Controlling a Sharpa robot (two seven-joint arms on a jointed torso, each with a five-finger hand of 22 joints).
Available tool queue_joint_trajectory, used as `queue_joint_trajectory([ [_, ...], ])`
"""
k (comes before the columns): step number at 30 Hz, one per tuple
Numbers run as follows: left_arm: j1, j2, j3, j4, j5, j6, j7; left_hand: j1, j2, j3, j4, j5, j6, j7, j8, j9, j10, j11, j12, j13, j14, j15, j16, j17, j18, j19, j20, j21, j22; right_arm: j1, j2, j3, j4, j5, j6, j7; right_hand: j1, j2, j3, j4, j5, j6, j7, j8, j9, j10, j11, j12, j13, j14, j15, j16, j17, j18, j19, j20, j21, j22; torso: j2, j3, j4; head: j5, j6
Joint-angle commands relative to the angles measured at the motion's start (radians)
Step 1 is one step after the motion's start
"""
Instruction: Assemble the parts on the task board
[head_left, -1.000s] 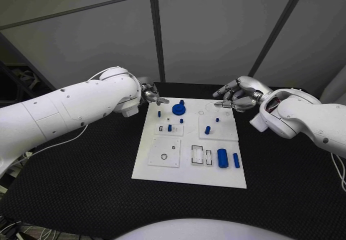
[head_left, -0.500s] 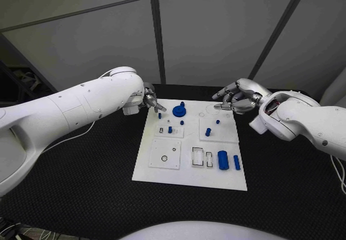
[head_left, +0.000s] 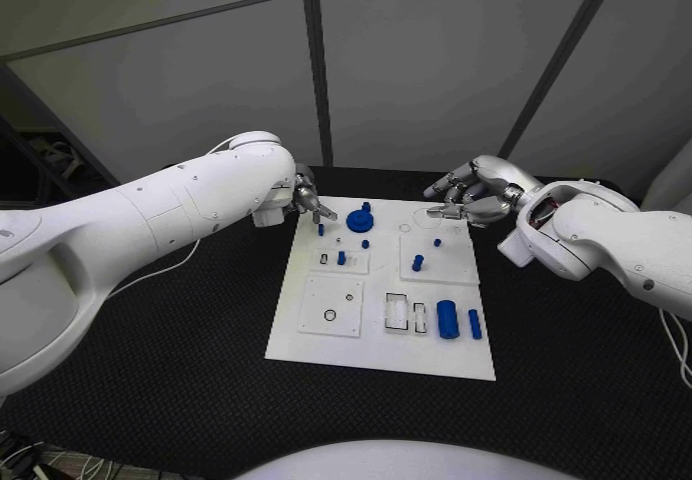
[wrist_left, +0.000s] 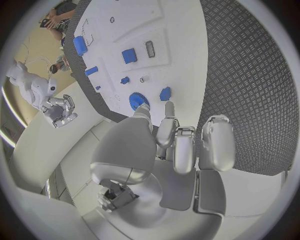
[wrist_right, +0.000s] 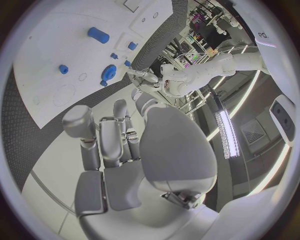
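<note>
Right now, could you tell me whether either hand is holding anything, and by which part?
Nothing appears held. The left hand hovers by the blue gear; the right hand hangs over the task board.

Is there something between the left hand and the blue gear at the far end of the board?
Nothing visible stands in the way. The left hand hangs at the far left corner of the task board, and the blue gear lies just beside its fingertips, with bare white board between them. A small blue peg stands nearby, off that line.
</note>
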Motion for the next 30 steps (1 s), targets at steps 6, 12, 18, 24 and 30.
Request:
queue_joint_trajectory([
  [6, 0.001, 0.01, 0.0, -0.021, -0.001, 0.028, 0.006, 0.005, 0.019, -0.01, 0.0, 0.008, 0.009, -0.01, 0.039, 0.026, 0.004, -0.006, 0.003, 0.043, 0.101, -0.009, 0.008, 0.254, 0.003, 0.006, -0.005, 0.003, 0.07, 0.002, 0.003, 0.001, -0.001, -0.005, 0.005, 0.005, -0.006, 0.001, 0.002, 0.005, 0.005, -0.007, 0.001, -0.001, -0.001, -0.008, 0.001, -0.005, -0.001, 0.014, 0.002, -0.003, 0.021, 0.0, -0.007, -0.002, -0.003, 0.0, -0.001, 0.0008, 0.0, 0.0, -0.004],
  [12, 0.0, 0.016, 0.0, -0.039, -0.001, 0.033, 0.001, 0.014, 0.027, -0.012, -0.002, 0.01, 0.004, -0.013, 0.057, 0.041, 0.003, -0.008, 0.003, 0.042, 0.101, -0.011, 0.008, 0.253, 0.003, 0.006, -0.007, 0.003, 0.071, 0.002, 0.003, 0.001, -0.001, -0.005, 0.005, 0.004, -0.006, 0.001, 0.002, 0.005, 0.005, -0.007, 0.001, -0.001, -0.001, -0.008, 0.001, -0.005, -0.001, 0.014, 0.002, -0.003, 0.021, 0.0, -0.007, -0.002, -0.003, 0.0, -0.002, 0.0009, 0.0001, 0.0, -0.003],
  [18, -0.001, 0.019, 0.0, -0.053, -0.002, 0.035, 0.0, 0.022, 0.033, -0.012, -0.003, 0.011, -0.001, -0.015, 0.066, 0.05, 0.003, -0.01, 0.002, 0.041, 0.101, -0.012, 0.009, 0.254, 0.003, 0.007, -0.008, 0.003, 0.072, 0.002, 0.003, 0.001, -0.001, -0.005, 0.006, 0.004, -0.005, 0.001, 0.003, 0.005, 0.006, -0.007, 0.001, -0.001, -0.001, -0.008, 0.001, -0.004, -0.001, 0.014, 0.002, -0.004, 0.021, 0.0, -0.006, -0.002, -0.002, 0.001, -0.002, 0.0008, -0.0004, -0.002, -0.004],
  [24, -0.003, 0.024, 0.0, -0.059, -0.002, 0.049, 0.002, 0.035, 0.037, -0.012, -0.007, 0.011, -0.005, -0.017, 0.078, 0.06, 0.003, -0.012, 0.003, 0.042, 0.102, -0.014, 0.01, 0.255, 0.002, 0.007, -0.009, 0.004, 0.074, 0.002, 0.004, 0.001, -0.001, -0.005, 0.007, 0.004, -0.005, 0.001, 0.003, 0.005, 0.006, -0.007, 0.001, -0.001, -0.001, -0.008, 0.001, -0.004, -0.001, 0.014, 0.002, -0.004, 0.021, 0.0, -0.006, -0.002, -0.002, 0.001, -0.001, 0.0006, 0.0005, -0.003, -0.004],
  [30, -0.006, 0.03, -0.001, -0.059, -0.001, 0.073, 0.006, 0.043, 0.039, -0.012, -0.01, 0.011, -0.007, -0.018, 0.085, 0.065, 0.004, -0.013, 0.003, 0.042, 0.102, -0.014, 0.012, 0.257, 0.002, 0.008, -0.01, 0.005, 0.076, 0.002, 0.006, 0.001, -0.002, -0.005, 0.008, 0.005, -0.005, 0.001, 0.003, 0.005, 0.006, -0.007, 0.001, -0.001, -0.001, -0.008, 0.001, -0.004, -0.001, 0.014, 0.002, -0.004, 0.021, 0.0, -0.006, -0.002, -0.002, 0.001, -0.001, 0.0008, -0.0001, -0.002, -0.006],
])
